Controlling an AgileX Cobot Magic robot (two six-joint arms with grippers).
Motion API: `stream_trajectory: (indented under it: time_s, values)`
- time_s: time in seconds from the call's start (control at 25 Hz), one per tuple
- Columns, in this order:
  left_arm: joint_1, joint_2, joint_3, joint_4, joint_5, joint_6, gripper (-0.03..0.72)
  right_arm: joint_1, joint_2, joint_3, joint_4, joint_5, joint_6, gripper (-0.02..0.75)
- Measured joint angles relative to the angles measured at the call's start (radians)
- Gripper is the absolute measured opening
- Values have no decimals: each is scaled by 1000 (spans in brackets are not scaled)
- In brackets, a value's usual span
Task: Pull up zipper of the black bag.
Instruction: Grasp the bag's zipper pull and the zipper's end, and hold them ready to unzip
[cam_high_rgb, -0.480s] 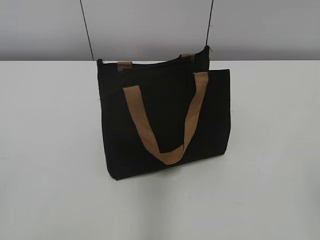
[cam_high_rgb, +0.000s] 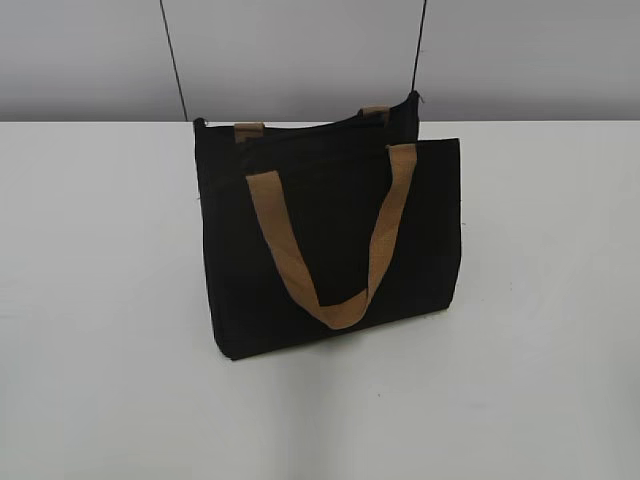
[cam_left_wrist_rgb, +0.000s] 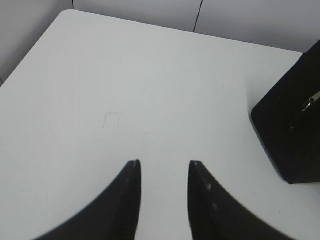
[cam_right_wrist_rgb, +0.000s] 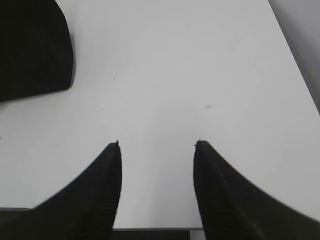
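The black bag stands upright on the white table, one tan strap handle hanging down its front. The zipper line runs along its top edge. In the left wrist view the bag's end is at the right edge, with the small silvery pull tab sticking out. My left gripper is open and empty over bare table, well left of the bag. My right gripper is open and empty; the bag's corner lies at its upper left. Neither gripper shows in the exterior view.
A grey panelled wall stands behind the table's far edge. The table's left corner shows in the left wrist view and its right edge in the right wrist view.
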Motion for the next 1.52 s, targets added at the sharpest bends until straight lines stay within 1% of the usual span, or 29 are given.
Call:
stream_trajectory:
  time_s: [0.16, 0.28, 0.36, 0.6, 0.76, 0.88, 1.04, 1.2, 1.32, 1.52]
  values:
    - [0, 7, -1, 0, -2, 0, 244, 0, 0, 0, 0, 0, 0, 370]
    - [0, 48, -16, 0, -64, 5, 244, 0, 0, 0, 0, 0, 0, 370]
    - [0, 87, -27, 0, -152, 20, 244, 0, 0, 0, 0, 0, 0, 370]
    - [-8, 234, -31, 0, -503, 49, 244, 0, 0, 0, 0, 0, 0, 370]
    - [-59, 349, -27, -2, -742, 49, 244, 0, 0, 0, 0, 0, 0, 370]
    - [-106, 438, -11, -2, -854, 50, 244, 0, 0, 0, 0, 0, 0, 370]
    - [-150, 569, 49, -1, -1042, 50, 244, 0, 0, 0, 0, 0, 0, 370]
    - [-164, 719, 154, 7, -1308, 50, 244, 0, 0, 0, 0, 0, 0, 370]
    - [-173, 845, 209, 7, -1480, 50, 244, 0, 0, 0, 0, 0, 0, 370]
    - [-226, 1072, 221, 9, -1636, 50, 244, 0, 0, 0, 0, 0, 0, 370]
